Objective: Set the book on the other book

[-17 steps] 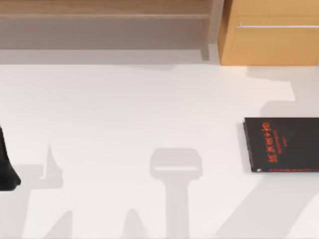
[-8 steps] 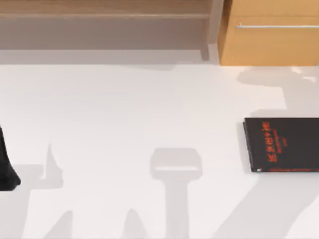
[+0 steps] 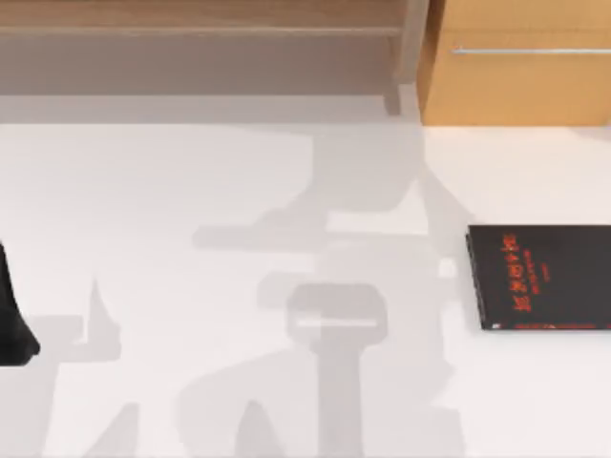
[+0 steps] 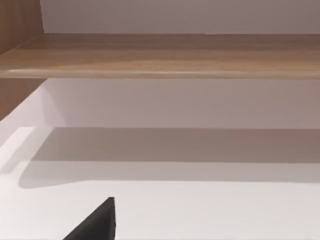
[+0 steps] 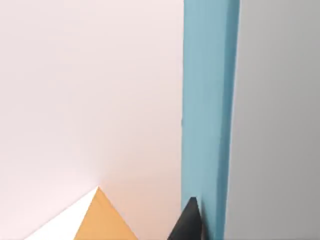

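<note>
- the other book lies flat at 3 o'clock, long axis left-right, black with red lettering
- the book, teal, touches the right gripper's finger; can't tell the grip
- left gripper at 9 o'clock, can't tell either

You can see red lettering on the cover of the black book at the table's right edge — a column of characters, too small for you to read.
</note>
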`<state>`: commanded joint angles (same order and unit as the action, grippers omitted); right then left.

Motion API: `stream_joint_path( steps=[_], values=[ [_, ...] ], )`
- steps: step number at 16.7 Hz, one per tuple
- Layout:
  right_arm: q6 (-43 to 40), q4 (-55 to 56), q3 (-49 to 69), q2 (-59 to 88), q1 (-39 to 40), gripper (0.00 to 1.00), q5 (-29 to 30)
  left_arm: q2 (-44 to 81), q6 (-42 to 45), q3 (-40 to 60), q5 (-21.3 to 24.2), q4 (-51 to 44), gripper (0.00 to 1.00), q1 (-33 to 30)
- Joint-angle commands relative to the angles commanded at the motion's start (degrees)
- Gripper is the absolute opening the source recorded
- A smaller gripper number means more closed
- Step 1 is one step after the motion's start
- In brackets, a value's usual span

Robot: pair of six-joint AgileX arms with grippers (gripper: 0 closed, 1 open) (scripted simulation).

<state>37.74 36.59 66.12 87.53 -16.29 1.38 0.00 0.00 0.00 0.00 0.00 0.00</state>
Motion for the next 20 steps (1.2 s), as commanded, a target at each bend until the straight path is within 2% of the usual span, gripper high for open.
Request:
stream_joint_path(
  steps=[5, 8, 11, 15, 20],
  values=[
    [30.2, -0.84, -20.41, -14.59, 13.23, 0.0, 12.8, 0.0, 0.0, 0.0, 0.0, 0.0, 1.0, 0.0],
    [45.5, -3.57, -32.88, -17.21, 23.22, 0.0, 17.12, 0.0, 0.0, 0.0, 0.0, 0.0, 1.0, 0.0],
    [57.11, -6.92, -43.56, -16.82, 32.03, 0.0, 19.55, 0.0, 0.0, 0.0, 0.0, 0.0, 1.0, 0.0],
    [65.61, -10.28, -51.96, -15.38, 39.32, 0.0, 20.6, 0.0, 0.0, 0.0, 0.0, 0.0, 1.0, 0.0],
    [66.45, -10.69, -52.8, -15.2, 40.13, 0.0, 20.66, 0.0, 0.0, 0.0, 0.0, 0.0, 1.0, 0.0]
  ],
)
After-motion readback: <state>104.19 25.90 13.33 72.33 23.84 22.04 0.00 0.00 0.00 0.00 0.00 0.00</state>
